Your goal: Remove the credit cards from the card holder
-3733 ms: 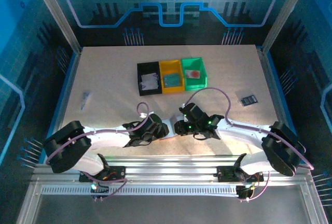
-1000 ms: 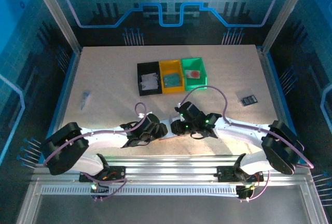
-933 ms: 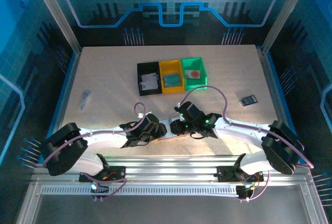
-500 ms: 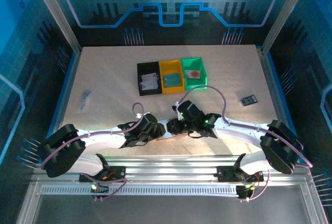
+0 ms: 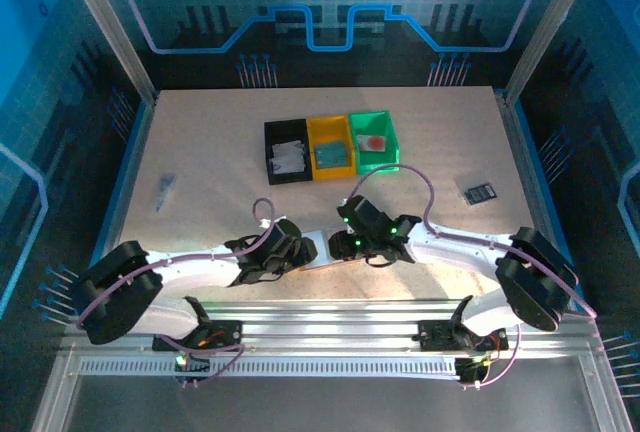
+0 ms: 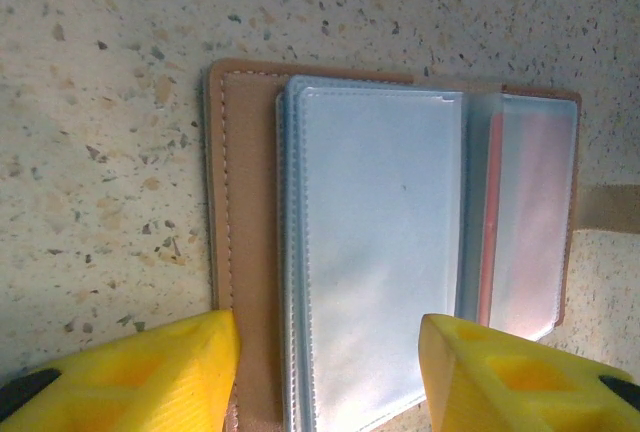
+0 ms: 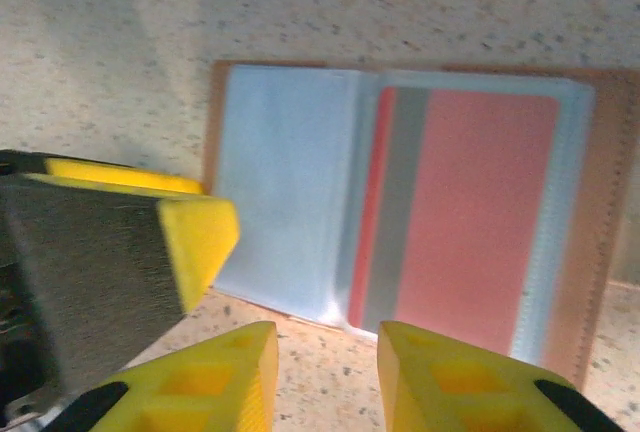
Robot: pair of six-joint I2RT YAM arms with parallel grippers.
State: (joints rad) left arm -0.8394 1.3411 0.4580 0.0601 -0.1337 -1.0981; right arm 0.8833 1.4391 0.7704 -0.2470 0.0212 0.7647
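One reddish plastic card (image 7: pixel 470 212) sits in a clear pocket of the open pinkish-tan leather card holder (image 6: pixel 245 252), flat on the speckled bench (image 5: pixel 200 152) between our arms. Its long axis points at our right gripper (image 7: pixel 328 382), which is nearer, narrowly open and empty; our left gripper (image 6: pixel 330 372) stands half open over the pale half

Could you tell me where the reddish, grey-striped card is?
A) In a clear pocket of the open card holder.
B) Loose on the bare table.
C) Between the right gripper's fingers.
A: the reddish card lies behind a clear pocket of the open card holder, and the right gripper has nothing between its fingers.
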